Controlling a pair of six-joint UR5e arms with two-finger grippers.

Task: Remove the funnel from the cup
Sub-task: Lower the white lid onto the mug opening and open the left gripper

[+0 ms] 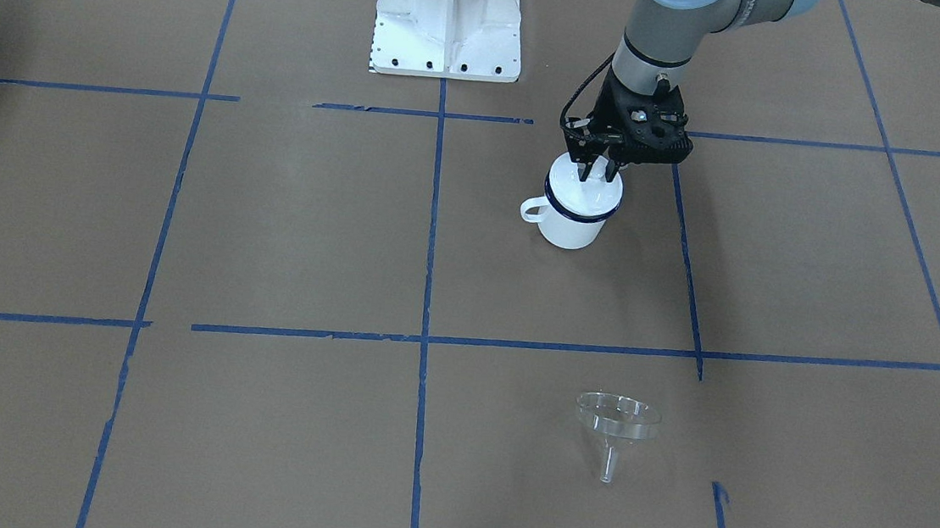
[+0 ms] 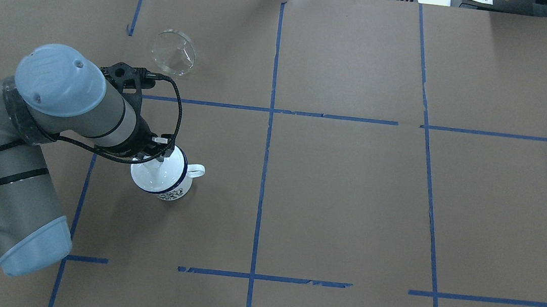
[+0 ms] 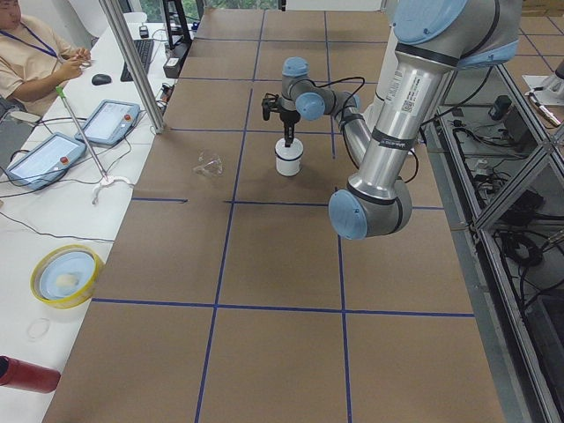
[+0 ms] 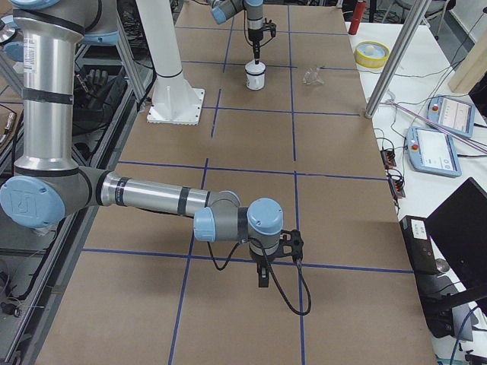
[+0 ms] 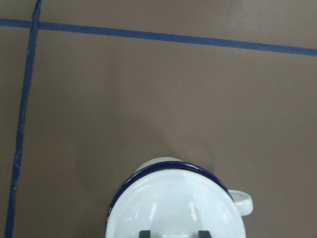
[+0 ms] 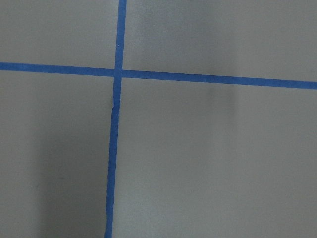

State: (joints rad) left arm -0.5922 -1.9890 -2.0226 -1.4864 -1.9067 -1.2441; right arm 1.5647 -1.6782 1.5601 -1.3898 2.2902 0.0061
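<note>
The clear funnel [image 1: 618,422] lies on its side on the brown table, well away from the cup; it also shows in the overhead view [image 2: 173,51]. The white enamel mug [image 1: 571,226] with a dark blue rim stands upright, its handle [image 5: 242,201] to one side. A white round lid [image 1: 571,179] sits on top of it. My left gripper [image 1: 597,173] is straight above the mug, fingers closed narrowly at the lid's centre; the knob is hidden between them. My right gripper [image 4: 262,277] hangs low over bare table far from the mug; I cannot tell its state.
The white robot base plate [image 1: 448,24] stands at the table's robot side. Blue tape lines grid the brown surface. A yellow bowl [image 3: 66,273] and a red bottle [image 3: 26,374] sit on the side bench by an operator.
</note>
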